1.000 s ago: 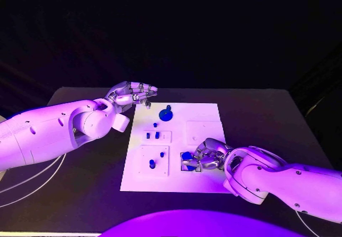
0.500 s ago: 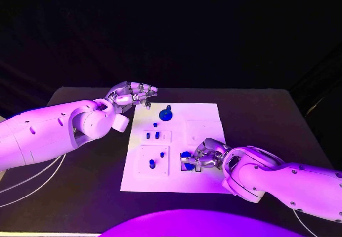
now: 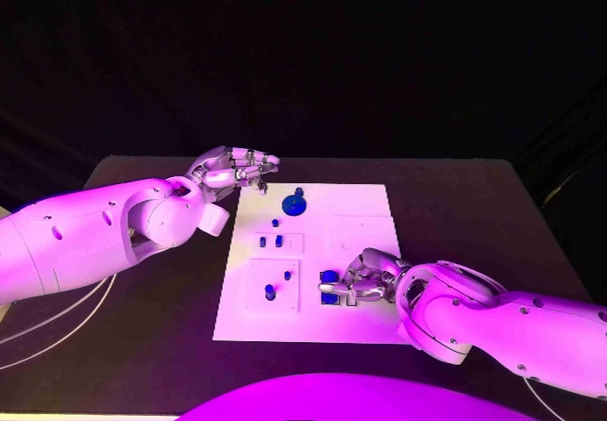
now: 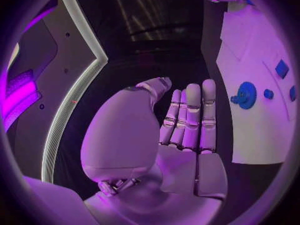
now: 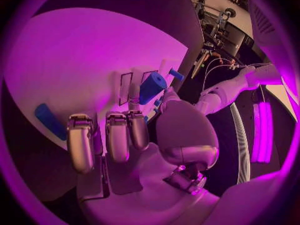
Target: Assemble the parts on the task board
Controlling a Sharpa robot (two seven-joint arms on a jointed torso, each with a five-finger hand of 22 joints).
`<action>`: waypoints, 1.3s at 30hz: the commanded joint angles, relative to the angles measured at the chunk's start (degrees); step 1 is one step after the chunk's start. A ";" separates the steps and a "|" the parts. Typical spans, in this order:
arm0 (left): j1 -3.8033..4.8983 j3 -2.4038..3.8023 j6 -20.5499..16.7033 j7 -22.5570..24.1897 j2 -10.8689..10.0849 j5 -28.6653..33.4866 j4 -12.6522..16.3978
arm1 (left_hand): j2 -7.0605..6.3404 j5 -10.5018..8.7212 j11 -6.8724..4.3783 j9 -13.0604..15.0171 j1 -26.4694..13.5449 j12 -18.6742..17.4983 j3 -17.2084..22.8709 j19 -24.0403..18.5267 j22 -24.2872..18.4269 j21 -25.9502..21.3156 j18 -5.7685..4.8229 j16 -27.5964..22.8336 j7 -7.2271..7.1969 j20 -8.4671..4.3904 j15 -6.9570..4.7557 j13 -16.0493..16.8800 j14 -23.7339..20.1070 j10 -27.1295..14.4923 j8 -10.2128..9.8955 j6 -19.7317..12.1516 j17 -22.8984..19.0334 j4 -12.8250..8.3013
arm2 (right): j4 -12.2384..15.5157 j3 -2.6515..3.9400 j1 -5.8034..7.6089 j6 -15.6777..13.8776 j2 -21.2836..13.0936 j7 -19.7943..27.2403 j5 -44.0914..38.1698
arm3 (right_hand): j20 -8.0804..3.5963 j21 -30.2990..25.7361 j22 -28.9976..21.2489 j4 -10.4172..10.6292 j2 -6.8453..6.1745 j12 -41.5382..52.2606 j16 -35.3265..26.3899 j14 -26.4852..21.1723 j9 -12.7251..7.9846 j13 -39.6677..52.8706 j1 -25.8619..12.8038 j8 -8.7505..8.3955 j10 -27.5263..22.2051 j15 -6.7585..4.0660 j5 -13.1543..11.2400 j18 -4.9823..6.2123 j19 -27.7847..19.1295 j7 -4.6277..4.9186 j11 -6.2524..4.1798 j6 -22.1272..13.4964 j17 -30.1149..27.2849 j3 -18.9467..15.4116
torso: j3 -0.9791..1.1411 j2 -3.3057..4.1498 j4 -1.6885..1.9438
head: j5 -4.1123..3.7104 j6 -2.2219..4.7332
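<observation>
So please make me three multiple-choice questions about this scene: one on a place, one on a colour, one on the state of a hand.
1. Where is the left hand?
A. Beyond the far left corner of the white board
B. Flat on the middle of the board
C. Under the table

2. What colour is the round knob at the far end of the board?
A. Yellow
B. Blue
C. Black

3. What does the right hand do?
A. Lies flat and open beside the board
B. Hangs high with nothing in it
C. Holds a blue part at the board

Answers:
1 A, the head view shows it off that corner.
2 B, it shows blue on the white.
3 C, the right wrist view shows its fingers around the part.
</observation>
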 commanded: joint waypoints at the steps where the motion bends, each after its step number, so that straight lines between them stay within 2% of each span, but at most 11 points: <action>1: 0.02 0.02 0.92 0.15 0.02 0.32 0.07 | 0.01 0.05 0.07 0.08 -0.48 0.33 0.00 0.12 -0.07 -0.30 0.35 -0.10 0.03 0.10 -0.06 -0.05 -0.09 -0.42 0.30 -0.19 -0.08 0.28 | 0.90 -0.04 -0.10 0.43 -0.75 0.60 -2.29 | -0.27 0.25 15.06 -0.04 -0.04 -0.16 -0.04 5.36 0.04 11.07 0.85 0.45 3.22 -0.30 0.16 -0.81 5.89 -0.22 -0.06 -0.41 11.69 -0.35 | 0.01 0.04 0.02 | 0.08 -0.01; 5: 0.02 -0.01 0.87 0.13 -0.03 0.32 0.02 | 0.01 0.05 0.07 0.08 -0.48 0.33 0.00 0.12 -0.07 -0.30 0.35 -0.10 0.03 0.10 -0.06 -0.05 -0.09 -0.42 0.30 -0.19 -0.08 0.28 | 2.12 -0.03 -0.10 -0.44 -2.10 2.12 -2.49 | -0.28 0.25 15.06 -0.14 0.08 -0.19 0.02 5.40 -0.02 11.13 3.68 0.71 3.25 -0.32 0.14 -0.81 5.89 -0.25 -0.08 -0.50 11.86 -0.46 | -0.01 -0.01 -0.04 | 0.12 -0.06; 7: 0.02 -0.02 0.82 0.11 -0.05 0.32 -0.02 | 0.01 0.05 0.07 0.08 -0.48 0.33 0.00 0.12 -0.07 -0.30 0.35 -0.10 0.03 0.10 -0.06 -0.05 -0.09 -0.42 0.30 -0.19 -0.08 0.28 | 2.87 -0.02 -0.09 -0.78 -2.87 2.98 -2.28 | -0.30 0.25 15.06 -0.23 0.13 -0.09 0.08 5.44 -0.09 11.25 6.27 0.90 3.34 -0.35 0.14 -0.81 5.89 -0.29 -0.12 -0.55 12.03 -0.23 | -0.02 -0.03 -0.06 | 0.15 -0.07; 13: 0.01 -0.08 0.81 0.05 -0.08 0.32 -0.11 | 0.01 0.05 0.07 0.08 -0.48 0.33 0.00 0.12 -0.07 -0.30 0.35 -0.10 0.03 0.10 -0.06 -0.05 -0.09 -0.42 0.30 -0.19 -0.08 0.28 | 4.17 0.02 -0.08 -0.52 -4.17 4.04 -1.88 | -0.31 0.25 15.06 -0.23 -0.28 -0.03 0.14 5.47 -0.15 11.33 7.56 1.00 3.39 -0.37 0.17 -0.81 5.89 -0.31 -0.14 -0.57 12.20 -0.05 | 0.02 0.00 -0.07 | 0.18 -0.02; 21: 0.01 -0.13 0.79 0.00 -0.12 0.32 -0.04 | 0.01 0.05 0.07 0.08 -0.48 0.33 0.00 0.12 -0.07 -0.30 0.35 -0.10 0.03 0.10 -0.06 -0.05 -0.09 -0.42 0.30 -0.19 -0.08 0.28 | 2.62 0.03 -0.07 0.84 -3.77 3.42 -1.76 | -0.37 0.25 15.06 -0.24 0.57 0.03 0.18 5.50 -0.46 11.46 11.10 1.10 3.48 -0.42 0.22 -0.81 5.89 -0.37 -0.20 -0.66 12.34 2.30 | 0.00 0.06 0.08 | -0.02 0.01; 25: 0.00 -0.13 0.74 -0.02 -0.19 0.32 -0.01 | 0.12 0.06 0.08 0.09 -0.53 0.39 0.02 0.13 -0.13 -0.40 0.35 -0.07 0.05 0.12 -0.04 -0.07 -0.13 -0.47 0.34 -0.24 -0.08 0.32 | 2.01 0.03 -0.08 0.74 -3.20 3.08 -1.82 | -0.37 0.25 15.06 -0.26 0.67 0.01 0.18 5.50 -0.49 11.46 11.32 1.10 3.48 -0.42 0.21 -0.81 5.89 -0.37 -0.21 -0.67 12.33 2.52 | 0.02 0.10 0.06 | 0.01 -0.03; 34: 0.00 -0.14 0.81 -0.10 -0.20 0.32 -0.02 | 0.18 0.06 0.09 0.10 -0.56 0.40 0.04 0.14 -0.15 -0.43 0.35 -0.06 0.05 0.12 -0.03 -0.08 -0.13 -0.48 0.36 -0.23 -0.08 0.36 | 0.45 0.02 -0.09 0.19 -2.09 2.11 -3.12 | -0.39 0.25 15.06 -0.18 1.97 0.02 0.24 5.53 -0.64 11.50 11.32 1.15 3.52 -0.44 0.17 -0.81 5.89 -0.40 -0.24 -0.55 12.50 3.27 | -0.06 -0.02 0.04 | -0.02 -0.13; 39: 0.00 -0.15 0.84 -0.13 -0.22 0.32 -0.02 | 0.31 0.06 0.09 0.11 -0.62 0.43 0.06 0.15 -0.18 -0.48 0.34 -0.04 0.05 0.13 -0.02 -0.09 -0.14 -0.50 0.40 -0.22 -0.08 0.43 | 0.16 0.01 -0.11 0.49 -1.78 2.04 -3.62 | -0.41 0.25 15.06 -0.43 1.86 -0.02 0.30 5.56 -0.71 11.49 11.91 1.15 3.51 -0.47 0.14 -0.81 5.89 -0.44 -0.27 -0.58 12.64 3.42 | -0.04 -0.01 0.08 | 0.00 -0.24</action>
